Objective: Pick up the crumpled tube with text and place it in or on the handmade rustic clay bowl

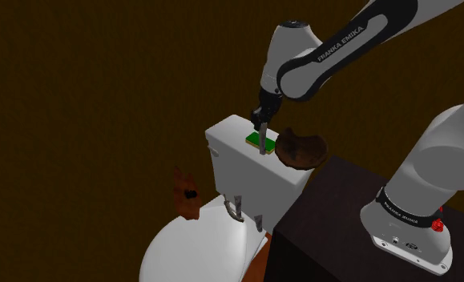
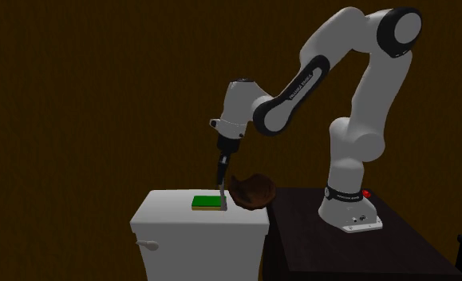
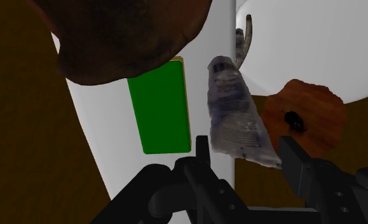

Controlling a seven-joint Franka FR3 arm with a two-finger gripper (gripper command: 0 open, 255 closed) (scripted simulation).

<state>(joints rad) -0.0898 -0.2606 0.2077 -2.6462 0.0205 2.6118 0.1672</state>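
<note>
My gripper [image 3: 246, 149] is shut on the crumpled grey tube with printed text [image 3: 236, 111], which points away from the fingers. In the shoulder view the gripper [image 1: 262, 128] hangs over the white toilet tank lid [image 1: 234, 136], and the tube [image 1: 263, 144] dangles down beside a green block [image 1: 256, 142]. The brown rough clay bowl [image 1: 302, 149] sits at the lid's edge nearest the stand, just beside the gripper. From the second exterior view the tube [image 2: 222, 195] hangs between the green block [image 2: 208, 202] and the bowl [image 2: 253, 190]. I cannot tell whether the tube's tip touches the lid.
The tank [image 2: 181, 227] stands against the dark stand [image 1: 342, 216] that carries the arm's base. Below it the white toilet seat [image 1: 194, 248] slopes down. A reddish-brown lumpy object [image 1: 186, 192] lies beside the toilet on the dark floor. A dark brown wall surrounds everything.
</note>
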